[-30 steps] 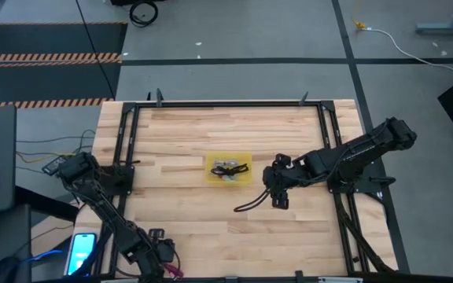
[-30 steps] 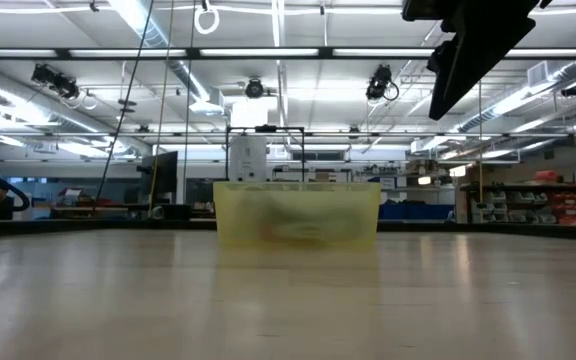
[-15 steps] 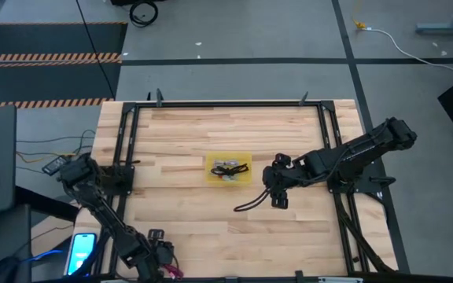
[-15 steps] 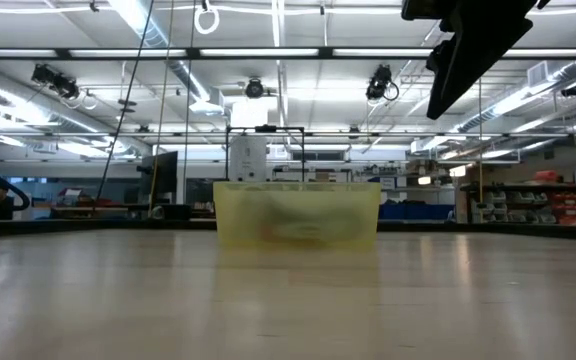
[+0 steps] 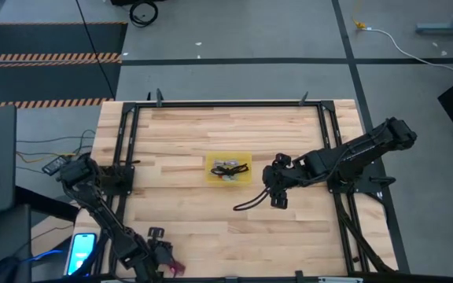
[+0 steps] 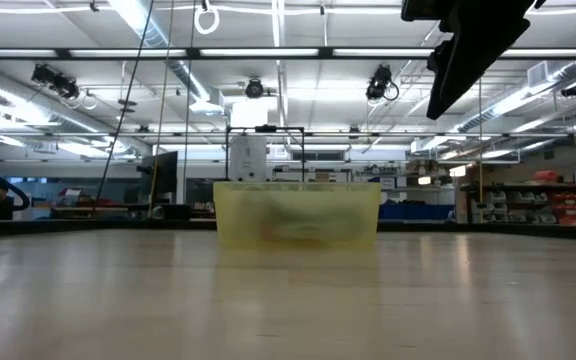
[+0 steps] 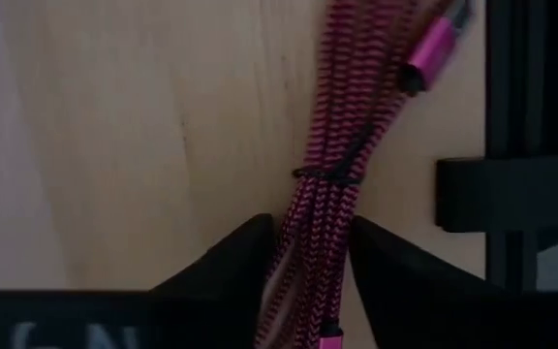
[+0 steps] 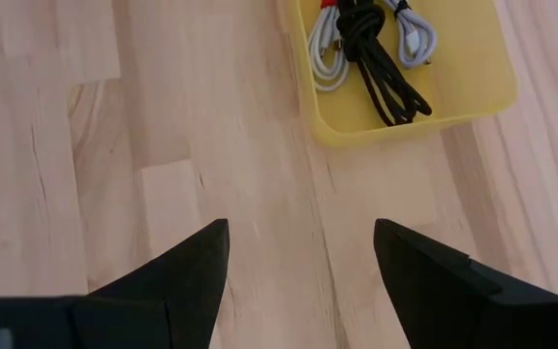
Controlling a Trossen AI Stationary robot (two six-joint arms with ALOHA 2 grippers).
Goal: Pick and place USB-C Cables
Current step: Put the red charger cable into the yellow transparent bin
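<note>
A magenta-red braided USB-C cable [image 7: 342, 126], bundled with a thin black tie, lies between the fingers of my left gripper [image 7: 313, 228]. That gripper [image 5: 163, 258] is at the table's near edge, left of the middle, and the cable [image 5: 177, 266] shows beside it. My right gripper [image 8: 303, 228] is open and empty. It hangs above the bare wood just right of a yellow tray [image 5: 246, 179]. The tray [image 8: 453, 107] holds a black cable [image 8: 381, 58], a white cable [image 8: 323, 53] and a pale grey cable [image 8: 415, 34]. My left gripper pinches the magenta bundle between its two fingers, on the stretch just behind the black tie [image 7: 308, 208]. The fingers lie across the bundle. Its plug end [image 7: 434, 44] reaches forward past the fingertips, over the wood. Whether it is clear of the table, I cannot tell.
A black frame rail [image 7: 536, 145] runs close beside the magenta cable, and the same frame [image 5: 226, 103] borders the whole table. The tray also shows in the low view [image 6: 296, 213], mid-table. A phone [image 5: 82, 250] lies on the table's left edge.
My left gripper has shifted a little at the table's near edge, and more of the magenta cable shows beside it now. My right arm has kept still.
</note>
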